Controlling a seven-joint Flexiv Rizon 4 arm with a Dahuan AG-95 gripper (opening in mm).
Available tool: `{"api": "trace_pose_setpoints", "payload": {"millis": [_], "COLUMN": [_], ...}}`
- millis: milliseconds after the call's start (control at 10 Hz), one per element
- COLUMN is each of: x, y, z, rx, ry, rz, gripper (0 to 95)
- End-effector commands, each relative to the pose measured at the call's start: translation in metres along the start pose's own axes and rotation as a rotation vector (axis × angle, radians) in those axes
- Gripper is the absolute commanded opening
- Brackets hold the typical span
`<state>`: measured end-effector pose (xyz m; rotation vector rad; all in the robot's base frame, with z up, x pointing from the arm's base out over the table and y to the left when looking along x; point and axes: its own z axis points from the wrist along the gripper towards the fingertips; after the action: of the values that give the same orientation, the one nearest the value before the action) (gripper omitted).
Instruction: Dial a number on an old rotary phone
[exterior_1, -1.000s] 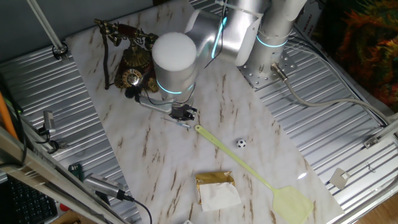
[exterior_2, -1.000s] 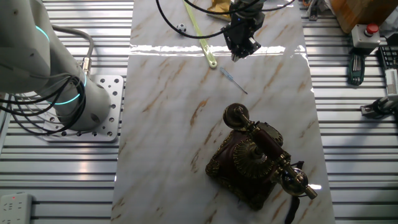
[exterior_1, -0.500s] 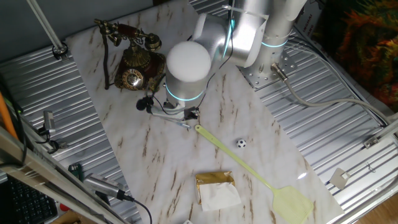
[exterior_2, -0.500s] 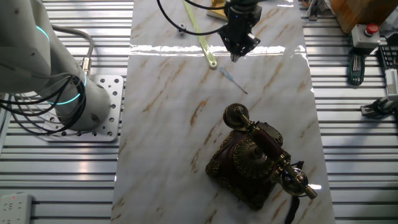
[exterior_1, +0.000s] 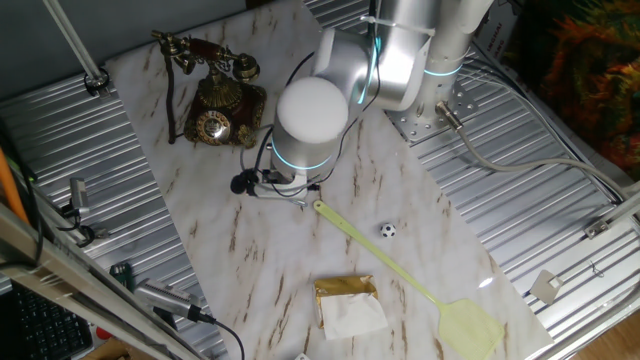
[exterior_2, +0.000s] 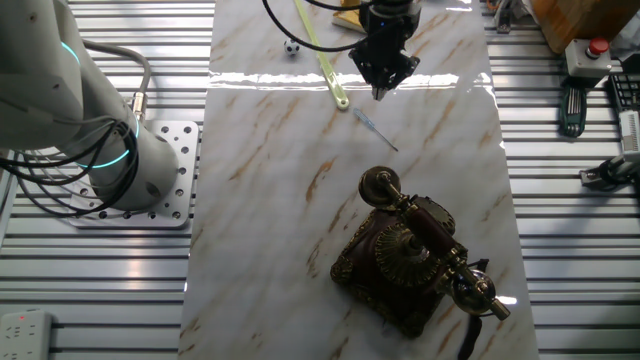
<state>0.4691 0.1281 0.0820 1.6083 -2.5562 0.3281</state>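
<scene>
The old rotary phone (exterior_1: 215, 97) stands at the far left of the marble board, its brass dial facing front and the dark red handset on the cradle. It also shows in the other fixed view (exterior_2: 412, 257). My gripper (exterior_2: 381, 90) points down at the board, well away from the phone, with its fingers tapered together and nothing between them. In one fixed view the gripper (exterior_1: 298, 186) is mostly hidden under the arm's white wrist. A thin screwdriver with a clear blue handle lies on the board between the gripper and the phone.
A yellow fly swatter (exterior_1: 400, 272) lies diagonally across the board, its handle end (exterior_2: 334, 88) close beside the gripper. A small black-and-white ball (exterior_1: 387, 230) and a yellow-and-white packet (exterior_1: 348, 303) lie nearby. Ribbed metal table (exterior_1: 540, 200) surrounds the board.
The arm's wrist has swung to the right, away from the phone. The gripper has turned and shifted slightly over the same spot. The phone and screwdriver have not moved.
</scene>
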Motion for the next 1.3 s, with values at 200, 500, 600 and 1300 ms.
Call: {"api": "trace_pose_setpoints", "payload": {"millis": [200, 500, 600, 1300], "x": [-0.001, -0.001, 0.000, 0.001], "y": [-0.001, 0.000, 0.000, 0.003], "z": [0.001, 0.003, 0.005, 0.021], "rx": [0.003, 0.019, 0.025, 0.075], "ry": [0.003, 0.026, 0.031, 0.036], "rz": [-0.029, -0.102, -0.125, -0.254], "gripper": [0.0, 0.0, 0.0, 0.0]}}
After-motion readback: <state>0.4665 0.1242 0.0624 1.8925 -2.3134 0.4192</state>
